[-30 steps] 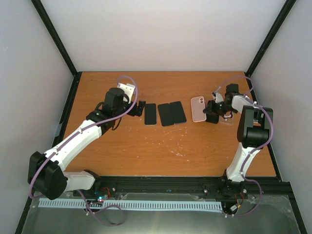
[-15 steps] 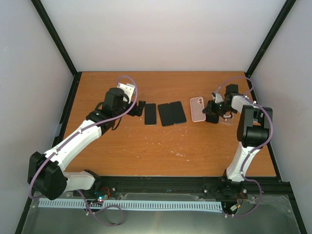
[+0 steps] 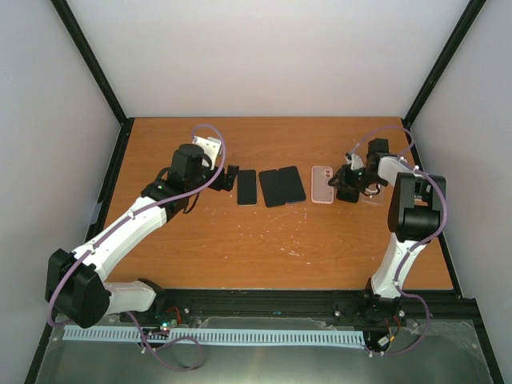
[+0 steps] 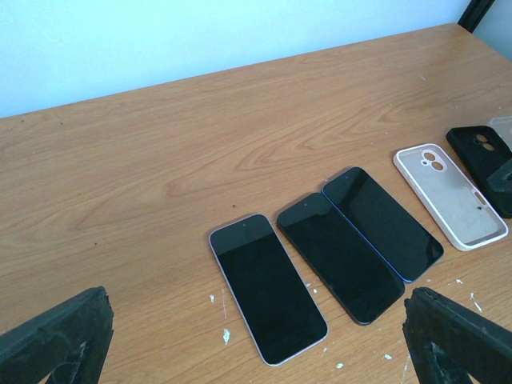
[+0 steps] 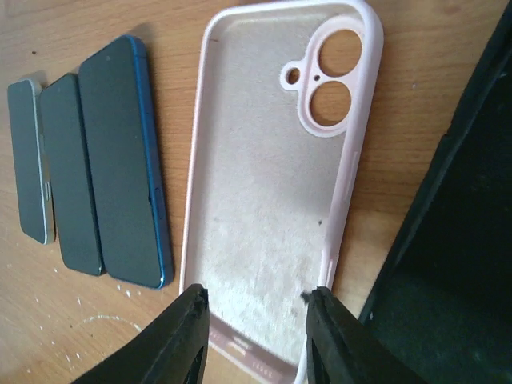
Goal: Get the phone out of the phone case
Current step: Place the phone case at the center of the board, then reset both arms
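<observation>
Three bare phones lie face up in a row mid-table: a silver-edged phone (image 3: 246, 186) (image 4: 268, 288), a black phone (image 3: 272, 188) (image 4: 340, 256) and a blue-edged phone (image 3: 292, 184) (image 5: 120, 160). An empty pink case (image 3: 322, 186) (image 5: 272, 184) (image 4: 448, 196) lies open side up to their right. My right gripper (image 3: 342, 190) (image 5: 256, 320) is open, its fingers a little apart at the case's right long edge. My left gripper (image 3: 232, 178) (image 4: 256, 328) is open and empty, just left of the silver-edged phone. No phone shows inside a case.
A black case (image 4: 480, 148) (image 5: 456, 264) lies just right of the pink one, with part of a clear case (image 4: 502, 126) behind it. The table's back edge meets the white wall; black frame posts stand at the corners.
The pink case looks smaller and slightly lower in the top view than a second ago, as if set down flat. The left arm has not moved.
</observation>
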Robot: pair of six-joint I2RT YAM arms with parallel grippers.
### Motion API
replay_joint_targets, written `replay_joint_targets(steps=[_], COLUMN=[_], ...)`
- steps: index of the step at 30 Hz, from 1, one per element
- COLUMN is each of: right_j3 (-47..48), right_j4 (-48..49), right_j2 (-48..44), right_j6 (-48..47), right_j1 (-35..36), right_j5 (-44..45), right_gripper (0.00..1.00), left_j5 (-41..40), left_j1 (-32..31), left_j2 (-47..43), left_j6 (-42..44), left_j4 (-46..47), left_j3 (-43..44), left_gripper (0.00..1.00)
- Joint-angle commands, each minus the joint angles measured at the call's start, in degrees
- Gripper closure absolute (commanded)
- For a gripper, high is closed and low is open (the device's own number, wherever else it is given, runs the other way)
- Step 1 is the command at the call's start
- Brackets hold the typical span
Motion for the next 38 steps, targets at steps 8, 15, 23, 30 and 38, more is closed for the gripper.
replay_joint_targets(steps=[8,15,23,30,38], right_j3=[-5.7,-8.0,-19.1,-12.2,-13.1], right_j4=[-0.7,5.0,17.9,10.9,14.9], right_j2=[-26.0,-43.7,-54.5,-54.4,-60.6], right_j6=[-8.1,-8.9,-0.5,1.6,1.5], right_j1=[0.0,-0.4,-0.4,-0.5,-0.4], right_j5=[8.5,15.4,19.6,25.0,20.1], right_gripper=[0.61,0.34,0.00,0.00,0.00], left_j5=[-2.4,-6.4,-13.5,-18.8,-22.8], left_j1=[0.9,5.9,6.7,6.7,6.7], left_j2=[-1.7,-2.9,-7.3,-12.6,-17.4], left_j6=[0.3,-3.0,-4.1,-4.6,-3.0], left_j4=[1.7,2.9,4.0,4.7,-1.9], left_j3=[-0.4,-0.4,-1.1,-2.0,2.7], left_gripper=[0.00,0.00,0.00,0.01,0.01])
